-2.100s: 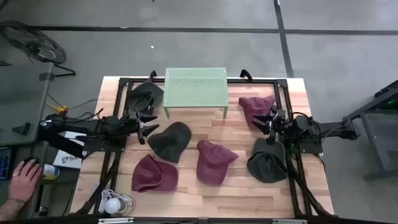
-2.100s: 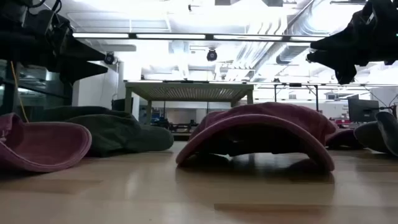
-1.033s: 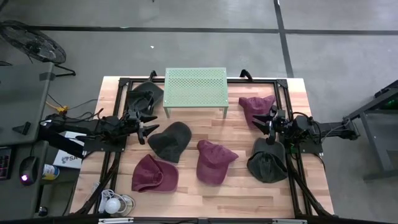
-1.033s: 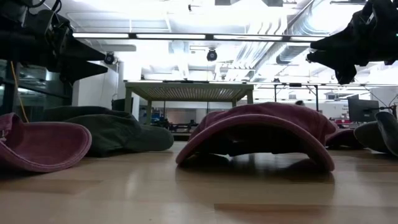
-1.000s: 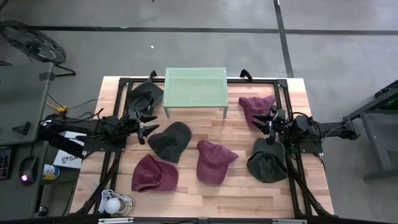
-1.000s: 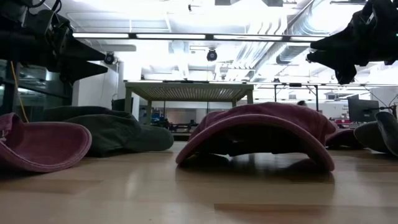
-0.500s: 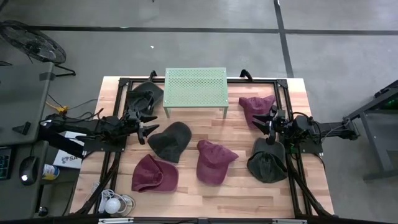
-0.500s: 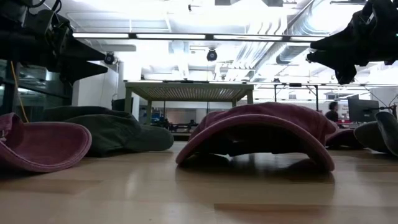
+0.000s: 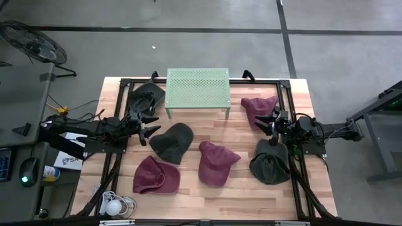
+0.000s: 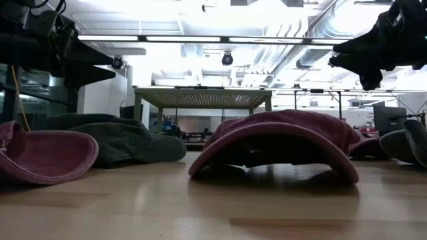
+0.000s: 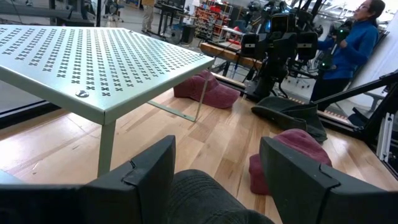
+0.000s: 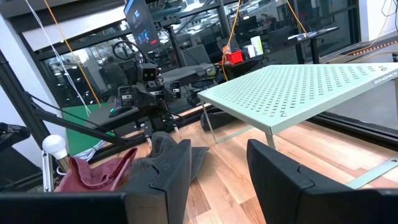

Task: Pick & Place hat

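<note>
At nine o'clock on the bench (image 9: 251, 188), my left pincer (image 9: 146, 130) hovers open beside the dark hat (image 9: 171, 142); I would descend squarely over its crown, right pincer (image 9: 271, 125) open, waiting.

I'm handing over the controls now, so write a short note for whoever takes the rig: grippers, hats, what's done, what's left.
Left gripper: open, empty, hovering beside the dark hat at mid-table.
Right gripper: open, empty, between the maroon hat and the dark hat at the right edge.
Six hats lie on the table; another dark one sits left of the green perforated stand, two maroon ones in front.
Done: nothing on the stand.
Left: pick up a hat and place it.
</note>
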### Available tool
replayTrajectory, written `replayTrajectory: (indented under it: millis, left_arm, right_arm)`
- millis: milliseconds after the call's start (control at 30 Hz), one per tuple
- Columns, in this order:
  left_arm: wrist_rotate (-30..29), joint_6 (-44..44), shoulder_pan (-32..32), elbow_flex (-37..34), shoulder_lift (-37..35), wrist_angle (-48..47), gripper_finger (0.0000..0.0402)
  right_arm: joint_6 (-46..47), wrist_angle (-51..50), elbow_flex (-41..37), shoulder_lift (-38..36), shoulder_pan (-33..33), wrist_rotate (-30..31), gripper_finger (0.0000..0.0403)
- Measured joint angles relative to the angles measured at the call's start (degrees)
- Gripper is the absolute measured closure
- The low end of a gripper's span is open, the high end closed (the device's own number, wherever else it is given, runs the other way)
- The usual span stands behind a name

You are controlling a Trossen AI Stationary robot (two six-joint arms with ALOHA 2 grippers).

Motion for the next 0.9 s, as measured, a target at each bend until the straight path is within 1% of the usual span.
replayTrajectory:
  millis: [767,900]
  left_arm:
    - [-0.01,0.00,0.00,0.00,0.01,0.00,0.0172]
    - [0.00,0.00,0.02,0.00,0.00,0.00,0.0172]
  right_arm:
    - [0.00,0.00,0.00,0.00,-0.02,0.04,0.0254]
    - [0.32,0.02,0.00,-0.01,-0.02,3.13,0.0254]
